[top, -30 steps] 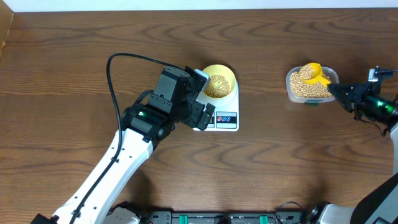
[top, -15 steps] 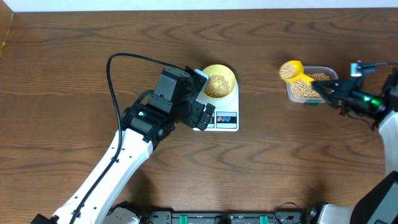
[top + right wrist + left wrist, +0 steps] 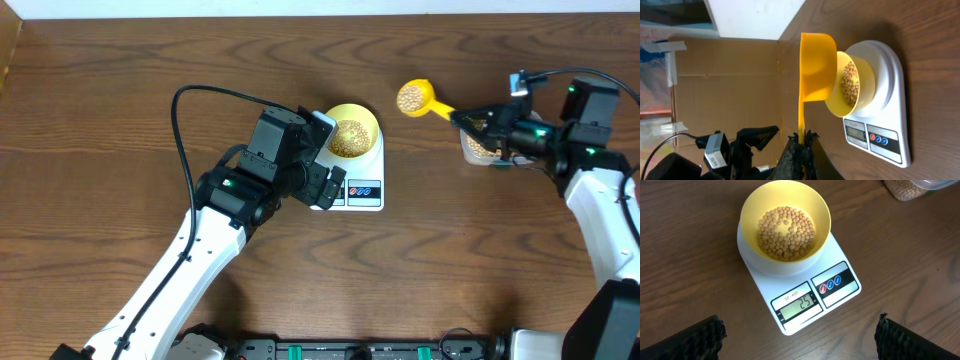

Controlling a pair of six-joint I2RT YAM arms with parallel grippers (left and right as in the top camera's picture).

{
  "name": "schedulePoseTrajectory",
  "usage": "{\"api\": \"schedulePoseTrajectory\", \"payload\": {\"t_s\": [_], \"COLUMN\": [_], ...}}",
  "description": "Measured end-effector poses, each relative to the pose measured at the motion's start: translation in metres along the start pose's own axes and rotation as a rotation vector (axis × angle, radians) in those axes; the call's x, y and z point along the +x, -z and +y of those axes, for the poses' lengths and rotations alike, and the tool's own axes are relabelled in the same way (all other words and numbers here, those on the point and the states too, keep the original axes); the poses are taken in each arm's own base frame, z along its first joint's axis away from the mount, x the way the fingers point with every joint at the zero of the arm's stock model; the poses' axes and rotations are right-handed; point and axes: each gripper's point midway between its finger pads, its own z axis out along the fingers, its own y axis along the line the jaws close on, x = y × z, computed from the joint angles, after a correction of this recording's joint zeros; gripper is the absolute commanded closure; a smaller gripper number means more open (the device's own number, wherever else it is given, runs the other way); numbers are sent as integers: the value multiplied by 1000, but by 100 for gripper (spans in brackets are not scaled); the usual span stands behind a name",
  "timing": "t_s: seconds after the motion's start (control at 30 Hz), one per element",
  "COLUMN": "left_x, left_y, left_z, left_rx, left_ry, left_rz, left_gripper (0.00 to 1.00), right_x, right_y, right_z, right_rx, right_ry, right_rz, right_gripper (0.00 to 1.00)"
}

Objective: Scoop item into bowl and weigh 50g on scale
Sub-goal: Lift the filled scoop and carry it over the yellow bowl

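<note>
Two tools: left tool (image 3: 326, 158) released by scale (image 3: 365, 190), right tool (image 3: 470, 122) clenched on scoop (image 3: 412, 97) between tub (image 3: 478, 148) and bowl (image 3: 368, 118).

Robot lab, wooden table (image 3: 90, 130), cardboard screen (image 3: 730, 85)

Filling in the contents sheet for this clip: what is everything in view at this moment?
beans: many, tan; a layer in the bowl, a load in the scoop, more in the tub
bowl: one, pale yellow, on the scale's platform
scale: one, white, mid-table, display reads 25
scoop: one, yellow, in the air between scale and tub
tub: one, clear, right of the scale, partly under the right gripper
table: one, brown wood
cardboard: brown, beyond the table edge
left gripper: open, empty, over the scale's front
right gripper: shut on the scoop's handle
</note>
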Motion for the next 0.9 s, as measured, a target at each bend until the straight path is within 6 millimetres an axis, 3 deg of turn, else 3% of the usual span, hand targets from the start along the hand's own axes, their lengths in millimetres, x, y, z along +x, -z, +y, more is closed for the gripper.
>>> {"api": "schedulePoseTrajectory", "payload": {"t_s": [0.37, 0.9], "left_x": [0, 0], "left_y": [0, 0], "left_z": [0, 0], "left_rx": [0, 0], "left_ry": [0, 0], "left_rz": [0, 0], "left_gripper": [2, 2], "right_x": [17, 39], "right_y": [-36, -82], "right_z": [18, 13], "right_rx": [4, 156], "right_ry": [80, 292], "right_rz": [40, 15], "right_gripper": [99, 99]}}
